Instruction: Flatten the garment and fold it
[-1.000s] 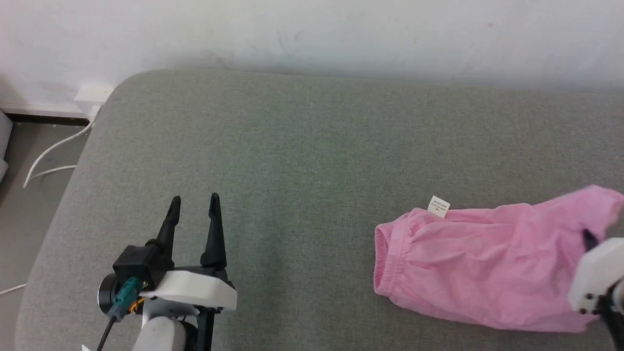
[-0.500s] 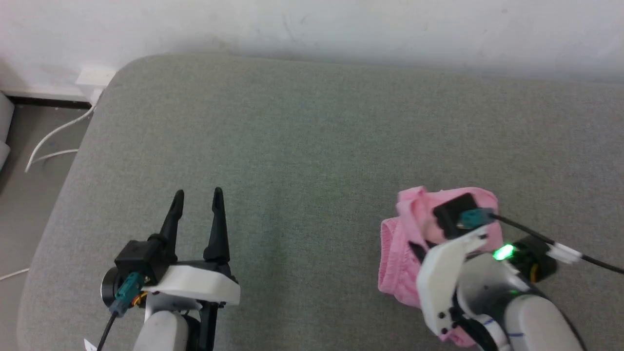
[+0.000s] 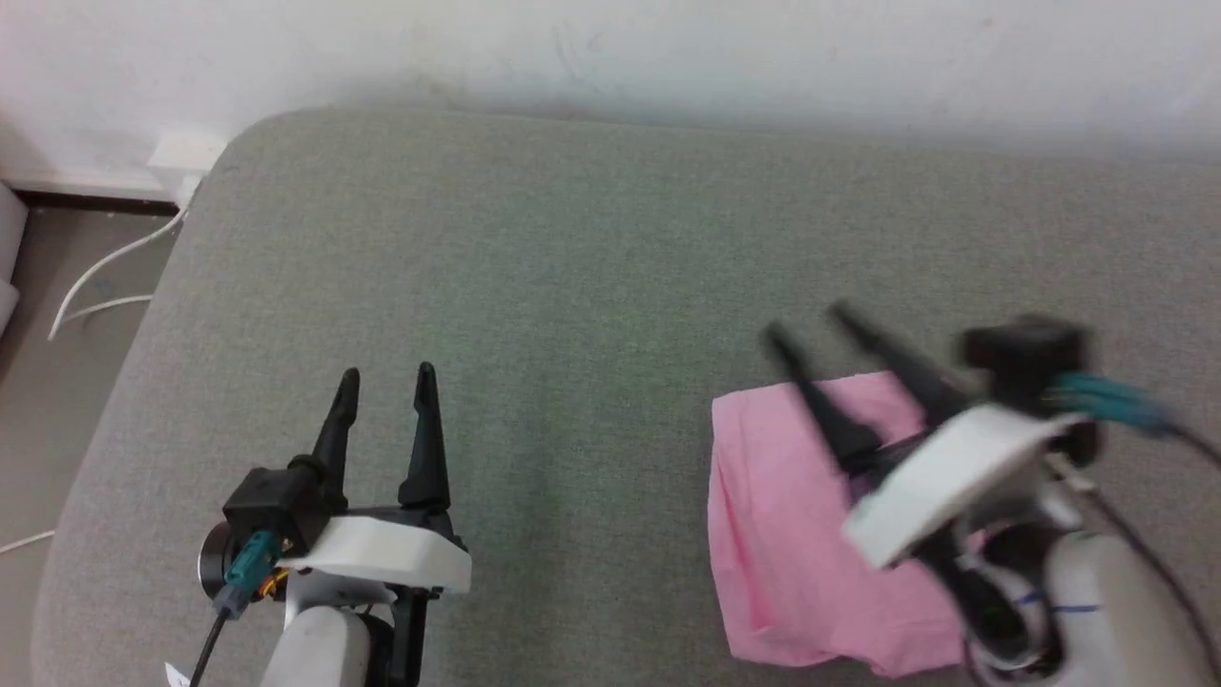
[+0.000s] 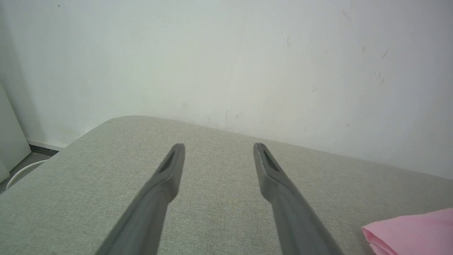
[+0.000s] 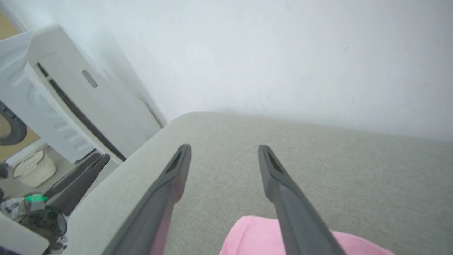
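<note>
Plainly, the right gripper's [image 3: 806, 322] fingers [image 3: 825, 410] are standing wide apart and gripping nothing. In the head view they are smeared by motion blur, so whether their undersides are touching the cloth is hard to tell. They are pointing up and to the left over the garment [image 3: 782, 534], their tips reaching past its far edge. In the right wrist view the two fingers are framing bare upholstery, with a rounded pink edge showing low between them.

The garment is lying on the right side of the grey upholstered surface [image 3: 572, 286], toward its near edge, as a roughly rectangular pink slab with a straight left side and a rumpled lower edge. Its right part is hiding behind the right gripper's white housing and pale forearm, so its full outline is not showing.

The left gripper [image 3: 386, 374] is hovering well apart from the cloth, over the left half of the surface, its fingers also spread and empty. In the left wrist view only a pink corner is peeking in at the lower right.

Beyond the surface, a white wall [image 3: 610, 48] is running along the back. White cables [image 3: 105, 286] are trailing on the floor at the left, and a white appliance [image 5: 70, 92] is standing beside the surface's corner.
</note>
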Controlling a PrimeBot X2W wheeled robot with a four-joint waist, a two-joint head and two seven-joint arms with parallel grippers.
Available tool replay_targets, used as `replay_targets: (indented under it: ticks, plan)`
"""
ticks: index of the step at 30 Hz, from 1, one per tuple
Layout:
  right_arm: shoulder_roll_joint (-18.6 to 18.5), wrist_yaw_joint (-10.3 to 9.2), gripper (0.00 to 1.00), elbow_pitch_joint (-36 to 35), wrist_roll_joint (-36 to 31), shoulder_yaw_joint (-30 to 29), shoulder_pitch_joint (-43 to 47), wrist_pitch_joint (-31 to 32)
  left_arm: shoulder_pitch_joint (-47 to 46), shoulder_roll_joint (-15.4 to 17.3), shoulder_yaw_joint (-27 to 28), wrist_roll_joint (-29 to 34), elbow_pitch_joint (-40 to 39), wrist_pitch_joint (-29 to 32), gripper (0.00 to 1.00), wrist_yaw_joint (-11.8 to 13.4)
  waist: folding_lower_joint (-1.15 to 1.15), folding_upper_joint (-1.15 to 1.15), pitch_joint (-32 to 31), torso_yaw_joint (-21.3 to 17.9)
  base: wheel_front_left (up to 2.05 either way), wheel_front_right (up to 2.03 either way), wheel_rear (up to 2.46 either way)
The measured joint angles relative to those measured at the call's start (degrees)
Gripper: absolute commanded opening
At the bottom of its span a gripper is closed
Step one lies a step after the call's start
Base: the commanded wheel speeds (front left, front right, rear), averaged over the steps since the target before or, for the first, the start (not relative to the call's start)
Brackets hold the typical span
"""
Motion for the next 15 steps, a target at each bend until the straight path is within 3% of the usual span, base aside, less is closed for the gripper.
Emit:
replay_targets:
  ticks: [5,9,15]
  plan:
    - [0.04,-0.01,1.00,-0.97,1.93,-11.43,3.05,-12.69,0.15,-0.02,0.25,0.02,-0.51,0.00,1.00,0.00,0.00,0.00,-0.82,-1.30,0.00,0.00,0.00]
    - [-0.10,-0.02,1.00,3.12,-2.32,-15.88,7.13,-15.47,0.35,-0.03,0.43,0.11,-0.82,0.00,1.00,0.00,0.00,0.00,-1.22,-2.44,0.00,0.00,0.00]
    - [-0.07,-0.02,1.00,10.93,-6.21,-16.27,9.90,-15.97,0.35,-0.04,0.48,0.42,-1.53,0.00,1.00,-0.02,0.00,0.00,-1.05,-3.33,0.00,0.00,0.00]
